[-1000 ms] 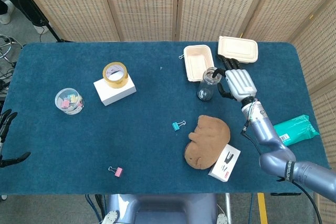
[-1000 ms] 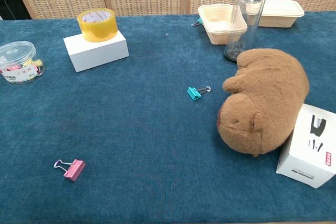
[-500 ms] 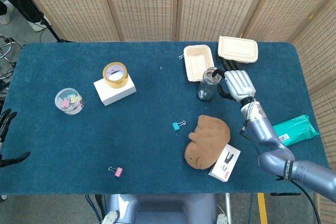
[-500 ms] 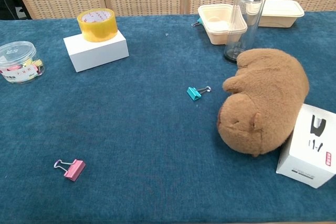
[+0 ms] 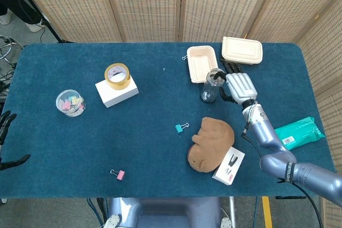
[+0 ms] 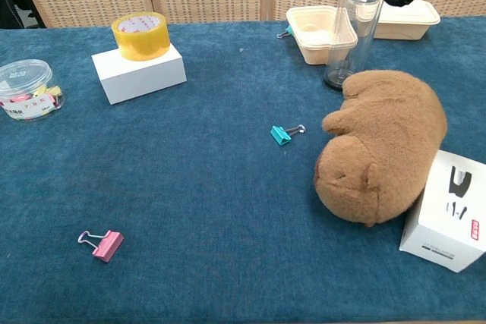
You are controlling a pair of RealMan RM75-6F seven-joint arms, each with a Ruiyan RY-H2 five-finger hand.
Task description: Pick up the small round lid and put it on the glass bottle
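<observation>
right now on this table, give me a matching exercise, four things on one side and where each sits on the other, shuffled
Things:
1. tape roll
2. glass bottle
3. teal binder clip
4. plush toy

Places:
A. on open cloth left of the brown plush
B. just left of the right hand
C. on top of the white box
D. against the small white carton at the near right

Pairs: 1-C, 2-B, 3-A, 4-D

Backdrop: folding woven-cane screen with pale wood frames
Table: covered in deep blue felt
Floor: grey, seen at left
Light: even, soft
</observation>
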